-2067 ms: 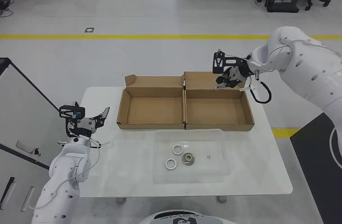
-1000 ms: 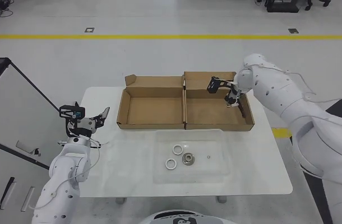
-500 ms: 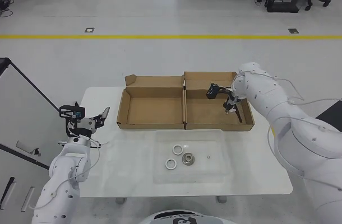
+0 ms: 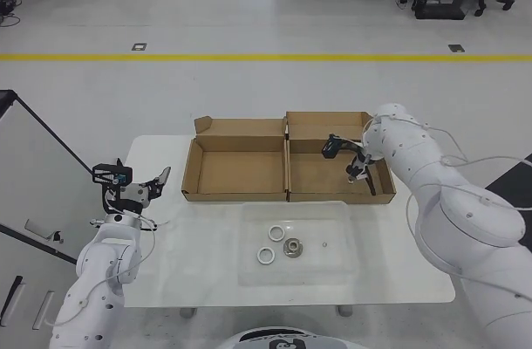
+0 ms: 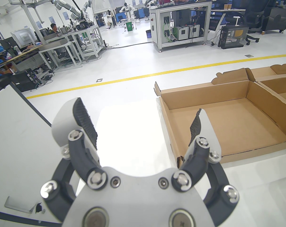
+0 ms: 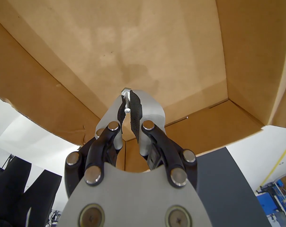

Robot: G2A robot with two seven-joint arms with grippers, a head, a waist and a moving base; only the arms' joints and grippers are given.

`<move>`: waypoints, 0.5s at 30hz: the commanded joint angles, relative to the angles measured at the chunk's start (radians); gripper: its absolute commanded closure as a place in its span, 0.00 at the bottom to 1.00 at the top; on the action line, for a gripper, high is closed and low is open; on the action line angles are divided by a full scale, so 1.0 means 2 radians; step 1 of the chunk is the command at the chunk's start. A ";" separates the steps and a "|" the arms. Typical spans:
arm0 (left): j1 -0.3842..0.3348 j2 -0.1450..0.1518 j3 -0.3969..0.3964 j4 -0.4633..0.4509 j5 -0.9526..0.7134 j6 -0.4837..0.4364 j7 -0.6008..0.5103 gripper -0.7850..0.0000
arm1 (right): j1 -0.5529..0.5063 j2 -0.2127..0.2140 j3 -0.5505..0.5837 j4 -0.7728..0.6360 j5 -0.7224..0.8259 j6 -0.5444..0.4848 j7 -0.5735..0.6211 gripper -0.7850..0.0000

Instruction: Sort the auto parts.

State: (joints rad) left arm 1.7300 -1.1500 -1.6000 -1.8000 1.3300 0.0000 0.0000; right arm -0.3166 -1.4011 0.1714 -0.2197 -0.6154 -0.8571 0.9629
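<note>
So my right pincer (image 6: 127, 102) is clamped on a small bolt (image 6: 126, 99), shank pinched between the pads with the hex head poking out past the tips. It's hanging low inside the right-hand box (image 4: 318, 179), toward that box's right wall, and the bolt head looks close to the cardboard floor, though I can't tell if it's touching.

I'd call this the drop-off step for the bolt. Next move should just be spreading the jaws and letting it fall, then lifting straight up so I don't clip the box wall on the way out.

Further out, the left-hand box (image 4: 235, 173) sits right against this one. In the clear tray (image 4: 248, 262) on the near side of the bench (image 4: 397, 253) there's a white ring (image 4: 275, 233), a second white ring (image 4: 265, 256), a metal hub (image 4: 292, 249) and a tiny nut-looking bit (image 4: 323, 247), all waiting to be sorted.

My left pincer (image 5: 138, 119) hangs off the bench's left side, fingers wide apart, holding nothing.
</note>
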 commanded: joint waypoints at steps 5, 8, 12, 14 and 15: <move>0.000 0.000 0.000 0.000 0.000 0.000 0.000 0.00 | -0.003 -0.005 0.002 0.011 -0.006 0.000 -0.011 1.00; 0.000 0.000 0.000 0.000 0.000 0.000 0.000 0.00 | -0.005 -0.006 0.002 0.015 -0.010 0.001 -0.015 1.00; 0.000 0.000 0.000 0.000 0.000 0.000 0.000 0.00 | -0.006 -0.009 0.003 0.017 -0.017 0.001 -0.018 0.99; 0.000 0.000 0.000 0.000 0.000 0.000 0.000 0.00 | -0.006 -0.010 0.003 0.018 -0.019 0.001 -0.018 0.86; 0.000 0.000 0.000 0.000 0.000 0.000 0.000 0.00 | -0.006 -0.010 0.003 0.019 -0.020 0.001 -0.018 0.86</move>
State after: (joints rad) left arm 1.7300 -1.1500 -1.6000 -1.8000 1.3300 0.0000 0.0000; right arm -0.3283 -1.4203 0.1777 -0.1828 -0.6537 -0.8550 0.9269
